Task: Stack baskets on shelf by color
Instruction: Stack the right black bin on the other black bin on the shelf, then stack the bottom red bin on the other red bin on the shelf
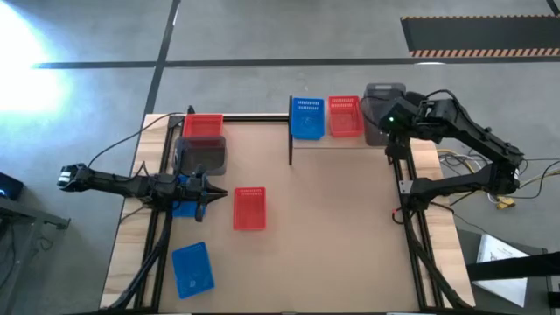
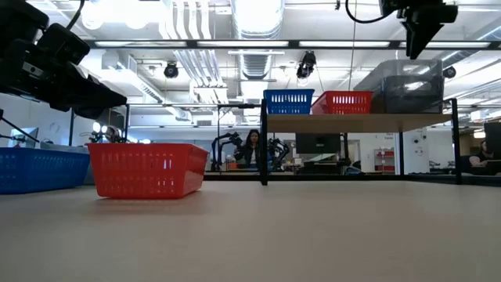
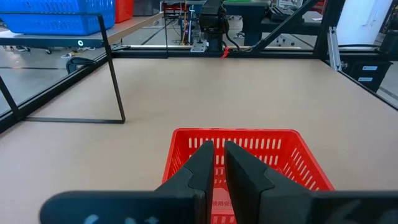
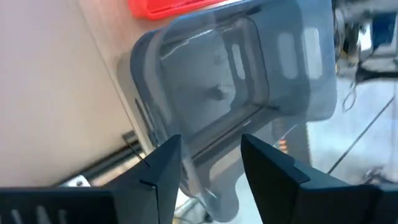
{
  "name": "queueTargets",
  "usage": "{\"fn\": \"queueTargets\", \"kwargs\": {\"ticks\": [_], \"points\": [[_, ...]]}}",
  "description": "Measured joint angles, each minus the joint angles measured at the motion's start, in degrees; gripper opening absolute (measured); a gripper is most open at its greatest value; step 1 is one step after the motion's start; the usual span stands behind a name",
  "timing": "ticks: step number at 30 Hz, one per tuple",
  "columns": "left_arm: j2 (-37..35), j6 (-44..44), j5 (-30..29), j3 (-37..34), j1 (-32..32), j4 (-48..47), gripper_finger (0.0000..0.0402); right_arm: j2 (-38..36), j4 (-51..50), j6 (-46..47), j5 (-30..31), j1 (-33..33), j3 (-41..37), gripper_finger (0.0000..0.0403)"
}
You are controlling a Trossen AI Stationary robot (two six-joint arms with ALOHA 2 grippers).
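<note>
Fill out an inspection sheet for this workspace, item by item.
Surface: brown tabletop, bare at centre.
Job's things: shelf holds blue basket, red basket, grey basket; more baskets on the table's left side, including a red one.
Clutter: nothing seen.
Grippers: right gripper open above the grey basket; left gripper shut, by the loose red basket.
Cables: wires at the right edge.
Surroundings: person seated behind.
</note>
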Motion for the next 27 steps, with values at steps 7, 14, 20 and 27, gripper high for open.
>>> {"fn": "queueTargets", "kwargs": {"ticks": [7, 14, 20, 27], "points": [[0.0, 0.0, 0.0, 0.0, 0.0, 0.0, 0.0022, 0.0, 0.6, 13.3, -5.1, 0.1, 0.0, 0.013], [0.0, 0.0, 0.0, 0.0, 0.0, 0.0, 0.0022, -0.6, 13.1, 21.9, -14.3, 7.2, -3.6, 0.009], [0.0, 0.0, 0.0, 0.0, 0.0, 0.0, 0.0022, -1.0, 41.6, 24.1, -16.5, 21.0, -17.3, 0.006], [0.0, 0.0, 0.0, 0.0, 0.0, 0.0, 0.0022, 6.9, 85.4, 22.7, -16.9, 35.1, -34.8, 0.0042]]}}
